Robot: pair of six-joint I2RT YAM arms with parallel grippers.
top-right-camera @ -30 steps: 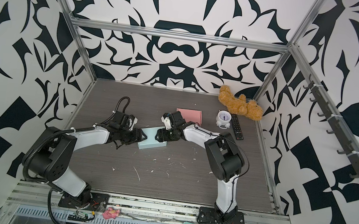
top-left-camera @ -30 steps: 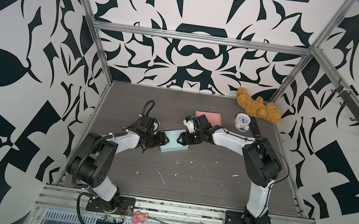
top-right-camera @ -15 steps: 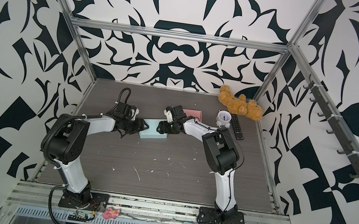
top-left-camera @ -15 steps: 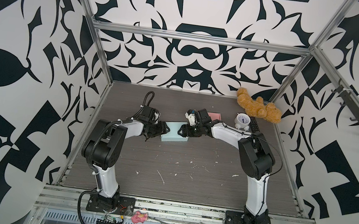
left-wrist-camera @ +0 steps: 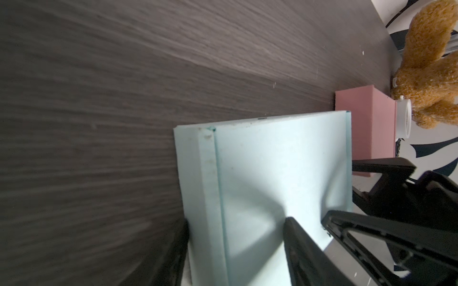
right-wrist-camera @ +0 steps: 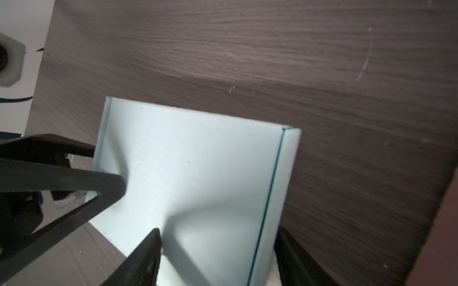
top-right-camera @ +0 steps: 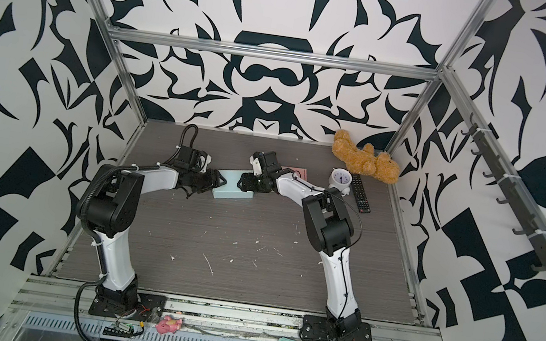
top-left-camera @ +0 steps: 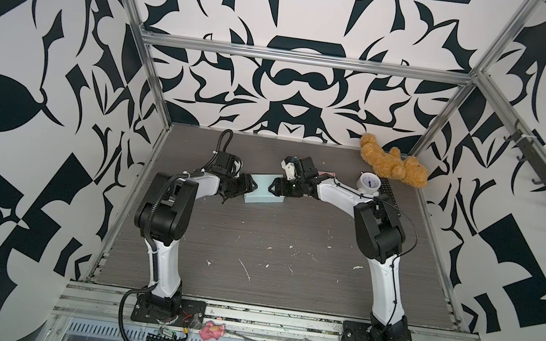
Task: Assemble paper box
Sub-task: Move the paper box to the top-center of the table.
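In both top views the pale blue paper box (top-left-camera: 264,192) (top-right-camera: 233,188) sits at mid-table, closed, between the two arms. My left gripper (top-left-camera: 250,189) (top-right-camera: 220,184) is shut on its left end and my right gripper (top-left-camera: 273,187) (top-right-camera: 242,182) on its right end. In the left wrist view the left gripper (left-wrist-camera: 236,222) pinches the box (left-wrist-camera: 272,173), one finger on the wide face and one under the narrow side. The right wrist view shows the right gripper (right-wrist-camera: 218,231) clamping the box (right-wrist-camera: 198,173) the same way. There the left gripper's finger (right-wrist-camera: 106,183) lies on the far end.
A pink box (top-left-camera: 328,175) (left-wrist-camera: 366,123) lies just behind the right forearm. Further right at the back stand a white alarm clock (top-left-camera: 369,184), a black remote (top-left-camera: 389,192) and a brown teddy bear (top-left-camera: 392,164). Paper scraps (top-left-camera: 245,269) dot the front of the table.
Both grippers have moved toward the back of the table with the blue box held between them. The arms have stretched further out.
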